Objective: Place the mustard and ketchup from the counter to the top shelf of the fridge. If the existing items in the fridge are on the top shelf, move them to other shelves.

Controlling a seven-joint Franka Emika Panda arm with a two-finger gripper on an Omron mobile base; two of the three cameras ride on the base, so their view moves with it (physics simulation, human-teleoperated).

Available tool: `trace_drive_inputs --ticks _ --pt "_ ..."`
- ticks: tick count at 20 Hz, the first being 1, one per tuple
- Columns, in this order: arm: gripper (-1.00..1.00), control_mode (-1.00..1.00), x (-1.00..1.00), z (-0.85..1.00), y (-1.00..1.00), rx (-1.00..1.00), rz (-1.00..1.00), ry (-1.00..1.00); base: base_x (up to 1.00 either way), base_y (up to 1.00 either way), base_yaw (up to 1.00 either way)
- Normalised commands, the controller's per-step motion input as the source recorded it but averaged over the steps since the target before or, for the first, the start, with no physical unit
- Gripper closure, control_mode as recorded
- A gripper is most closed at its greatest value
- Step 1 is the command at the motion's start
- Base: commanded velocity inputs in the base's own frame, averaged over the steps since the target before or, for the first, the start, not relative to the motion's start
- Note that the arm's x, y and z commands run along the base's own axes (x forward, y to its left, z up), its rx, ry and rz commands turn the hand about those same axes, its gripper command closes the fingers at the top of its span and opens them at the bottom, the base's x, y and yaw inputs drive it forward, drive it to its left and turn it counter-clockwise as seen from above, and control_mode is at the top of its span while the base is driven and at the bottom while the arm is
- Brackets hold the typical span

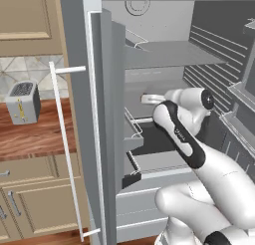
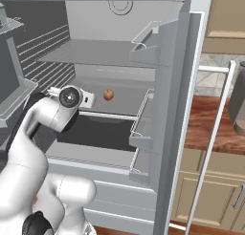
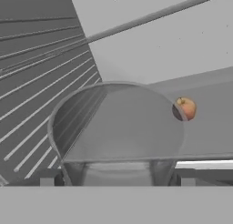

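hand view | fruit (image 3: 184,108) ahead, right of tool (image 3: 117,178) (apart) | tool jaws spread around a see-through object

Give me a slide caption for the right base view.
White arm reaching into the open grey fridge, its tool near a small round orange-red fruit on a lower grey shelf.

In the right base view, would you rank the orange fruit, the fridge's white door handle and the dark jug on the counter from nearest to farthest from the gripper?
From the gripper:
1. Orange fruit, just right of it, on a fridge shelf.
2. White door handle, on the open door further right.
3. Dark jug, at the far right on the counter.
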Motion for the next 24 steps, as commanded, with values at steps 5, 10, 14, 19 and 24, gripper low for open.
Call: trace_drive_inputs --ticks 5,10,14,19,24 --pt "1.0 -1.0 0.71 0.0 0.03 0.0 0.0 0.0 0.0 0.0 0.0" --pt "1.0 -1.0 0.59 -0.13 0.0 -0.09 0.0 0.06 0.0 0.0 0.0" --pt "1.0 -1.0 0.45 -0.37 0.06 -0.14 0.01 0.05 0.0 0.0 0.0" --pt "1.0 -1.0 0.39 -0.19 0.26 -0.07 0.02 0.0 0.0 0.0 0.0" --pt "1.0 -1.0 0.57 -0.05 0.39 0.0 0.0 0.0 0.0 0.0 0.0"
